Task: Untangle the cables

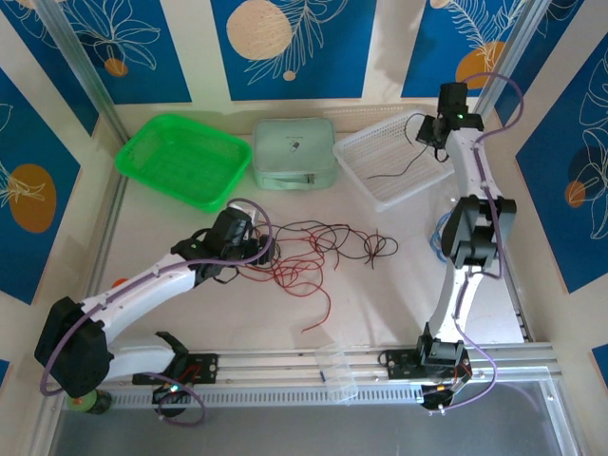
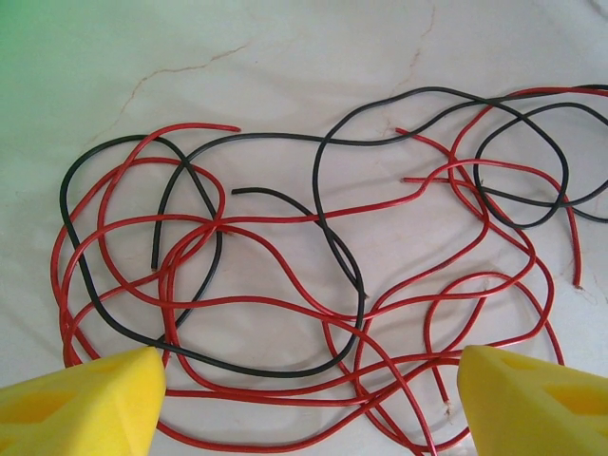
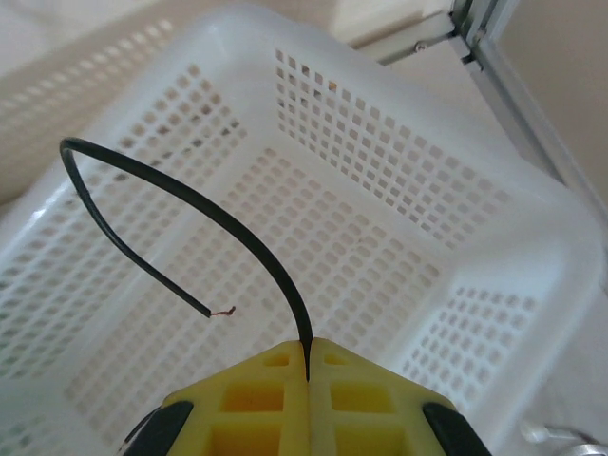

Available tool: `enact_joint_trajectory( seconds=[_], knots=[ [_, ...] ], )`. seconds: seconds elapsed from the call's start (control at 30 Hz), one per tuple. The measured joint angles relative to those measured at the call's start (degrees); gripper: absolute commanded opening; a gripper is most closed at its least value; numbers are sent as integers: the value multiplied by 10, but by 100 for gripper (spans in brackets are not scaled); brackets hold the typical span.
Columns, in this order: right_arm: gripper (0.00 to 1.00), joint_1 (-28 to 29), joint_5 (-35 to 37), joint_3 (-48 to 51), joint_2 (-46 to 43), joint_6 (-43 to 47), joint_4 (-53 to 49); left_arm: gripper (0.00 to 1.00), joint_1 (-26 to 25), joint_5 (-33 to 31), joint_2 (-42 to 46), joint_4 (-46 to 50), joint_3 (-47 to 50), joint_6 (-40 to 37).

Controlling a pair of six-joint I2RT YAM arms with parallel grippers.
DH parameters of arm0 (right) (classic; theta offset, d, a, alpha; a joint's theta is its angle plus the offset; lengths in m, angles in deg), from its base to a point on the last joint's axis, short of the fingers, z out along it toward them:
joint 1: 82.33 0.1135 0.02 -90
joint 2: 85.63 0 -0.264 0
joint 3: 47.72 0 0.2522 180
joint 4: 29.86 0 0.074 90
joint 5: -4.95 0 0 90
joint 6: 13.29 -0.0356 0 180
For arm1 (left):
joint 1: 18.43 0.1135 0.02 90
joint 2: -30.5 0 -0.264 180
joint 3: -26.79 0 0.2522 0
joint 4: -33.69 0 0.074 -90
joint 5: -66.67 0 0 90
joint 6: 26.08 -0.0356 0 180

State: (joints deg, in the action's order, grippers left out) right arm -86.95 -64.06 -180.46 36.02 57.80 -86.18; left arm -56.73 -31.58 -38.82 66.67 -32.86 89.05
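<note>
green tray point(image 1: 180, 160) sits far left on the surface point(image 1: 399, 294). the left arm point(image 1: 142, 285) reaches in from the near left with its jaws spread wide and empty, and one yellow fingertip point(image 2: 81, 404) shows at each lower corner of the wrist view. they hang well above the cables point(image 1: 299, 256), and seem to touch none, though the rear parts of the fingers are cut off by the frame. the cables lie mid-surface in a loose tangle, red strands point(image 2: 285, 309) looping over and under black strands point(image 2: 190, 356). a small dark bunch point(image 1: 378, 247) lies just right of the tangle. behind it is a pale green case point(image 1: 294, 152), and right of that a white basket point(image 1: 375, 157). the right arm point(image 1: 465, 218) stretches to the far right, its jaws pressed together on one black cable point(image 3: 190, 201) above the basket. the cable arcs up from the jaws and its bare end curls back down.
</note>
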Motion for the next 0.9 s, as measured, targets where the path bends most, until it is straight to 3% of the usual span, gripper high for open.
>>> enact_joint_trajectory(
  seconds=[0.07, 0.3, 0.57, 0.9],
  knots=[
    [15, 0, -1, -52, 61, -8, -22, 80, -3, -3, 2, 6, -3, 0],
    [43, 0, -13, -122, 137, -28, -86, 80, -14, -10, 3, 34, -24, 0],
    [42, 9, -41, -79, 71, -34, -93, 70, -38, -2, -15, 73, -77, 7],
    [32, 98, -54, 237, -288, -41, -24, 52, -96, 49, -128, 117, -141, 50]
  ],
)
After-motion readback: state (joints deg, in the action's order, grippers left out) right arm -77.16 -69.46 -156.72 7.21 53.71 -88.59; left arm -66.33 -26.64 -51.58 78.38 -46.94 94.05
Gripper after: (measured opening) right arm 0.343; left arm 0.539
